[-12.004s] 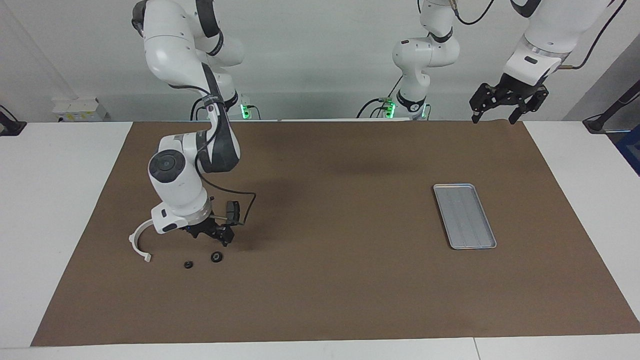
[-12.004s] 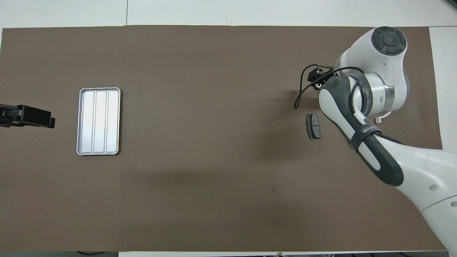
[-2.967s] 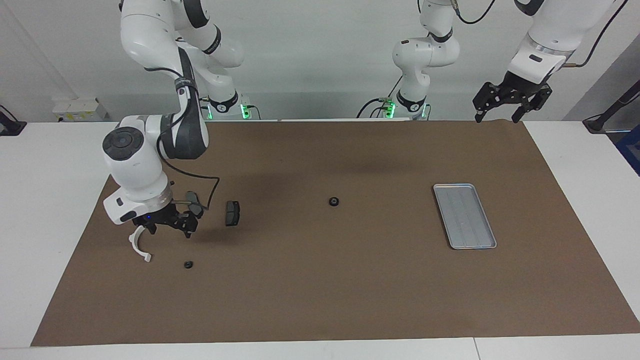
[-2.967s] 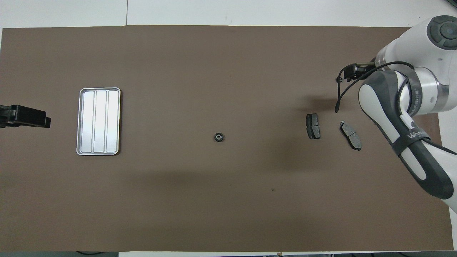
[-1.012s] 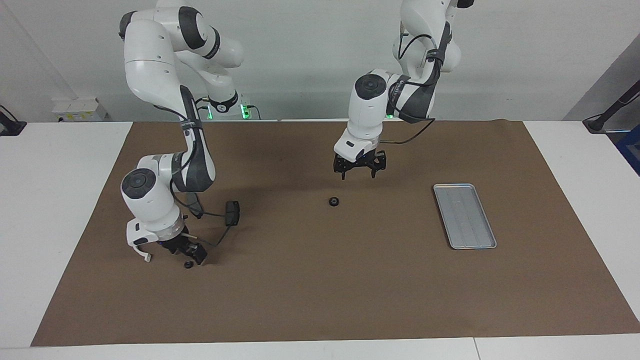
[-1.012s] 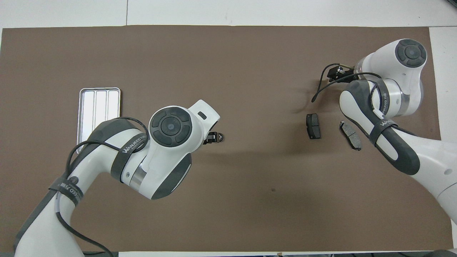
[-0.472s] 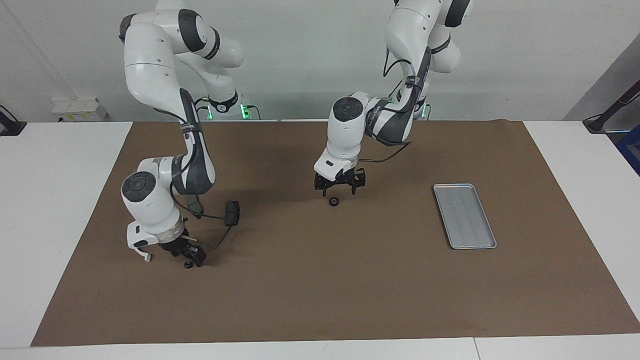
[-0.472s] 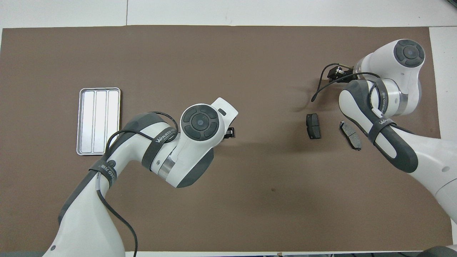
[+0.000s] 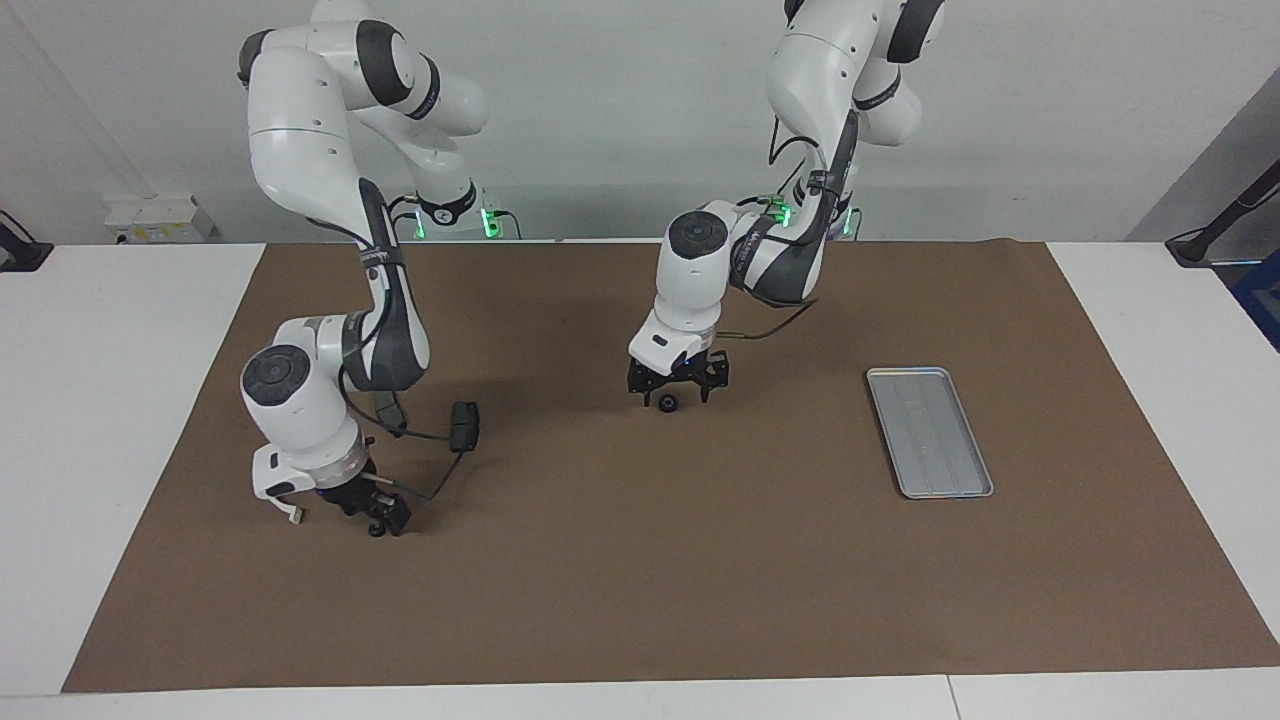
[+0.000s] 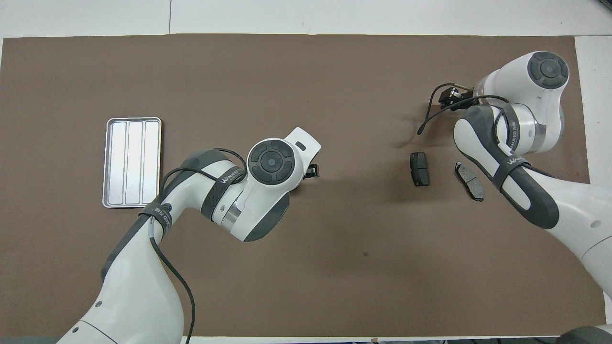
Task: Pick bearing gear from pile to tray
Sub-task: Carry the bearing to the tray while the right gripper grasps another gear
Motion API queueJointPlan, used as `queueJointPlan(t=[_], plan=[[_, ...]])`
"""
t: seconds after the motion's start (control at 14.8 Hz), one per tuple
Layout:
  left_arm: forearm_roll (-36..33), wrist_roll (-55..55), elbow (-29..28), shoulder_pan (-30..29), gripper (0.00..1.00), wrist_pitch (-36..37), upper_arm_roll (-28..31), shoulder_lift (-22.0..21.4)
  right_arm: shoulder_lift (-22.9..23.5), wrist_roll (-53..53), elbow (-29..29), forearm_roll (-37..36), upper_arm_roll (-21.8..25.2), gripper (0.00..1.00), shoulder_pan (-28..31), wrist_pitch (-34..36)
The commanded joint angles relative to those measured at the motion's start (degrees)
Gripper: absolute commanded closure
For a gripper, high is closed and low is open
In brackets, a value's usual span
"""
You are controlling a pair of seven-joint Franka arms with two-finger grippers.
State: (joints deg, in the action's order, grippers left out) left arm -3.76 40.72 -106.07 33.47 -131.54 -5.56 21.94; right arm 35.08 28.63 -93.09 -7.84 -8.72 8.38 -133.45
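A bearing gear [image 9: 667,404], small, black and round, lies on the brown mat mid-table. My left gripper [image 9: 670,394] is down over it and open, one fingertip on either side. In the overhead view the left arm's wrist hides this gear. A second small black round piece [image 9: 375,531] lies at the pile, toward the right arm's end, with my right gripper [image 9: 374,517] low right over it. The silver tray [image 9: 930,432] [image 10: 132,162] sits toward the left arm's end with nothing in it.
Two dark grey pads [image 10: 419,168] [image 10: 469,174] lie beside the right arm. The white half-ring bracket [image 9: 293,517] shows only an end under the right wrist. A black cable [image 9: 430,487] hangs from the right wrist near one pad [image 9: 463,426].
My left gripper has come down from above the mat until its fingertips straddle the mid-table gear. My right gripper has come down low over the small black piece at the pile.
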Motion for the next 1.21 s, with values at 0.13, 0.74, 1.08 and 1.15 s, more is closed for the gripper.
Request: queueJointPlan(t=[0.13, 0.74, 1.08, 1.15], plan=[[-1.3, 0.9, -2.7, 0.9, 0.0, -1.5, 0.5, -0.9, 1.5, 0.7, 1.7, 0.8, -0.5, 0.33, 0.2, -1.0], [-1.3, 1.6, -3.6, 2.7, 0.0, -1.9, 0.4, -0.4, 1.5, 0.9, 1.6, 0.8, -0.6, 0.8, 0.3, -1.0], [-1.3, 1.6, -5.0, 3.0, 0.0, -4.2, 0.5, -0.2, 1.5, 0.7, 1.6, 0.5, -0.6, 1.0, 0.4, -0.5], [-1.3, 1.6, -5.0, 3.0, 0.0, -4.3, 0.4, -0.2, 1.5, 0.6, 1.6, 0.5, -0.6, 1.0, 0.3, -0.3]])
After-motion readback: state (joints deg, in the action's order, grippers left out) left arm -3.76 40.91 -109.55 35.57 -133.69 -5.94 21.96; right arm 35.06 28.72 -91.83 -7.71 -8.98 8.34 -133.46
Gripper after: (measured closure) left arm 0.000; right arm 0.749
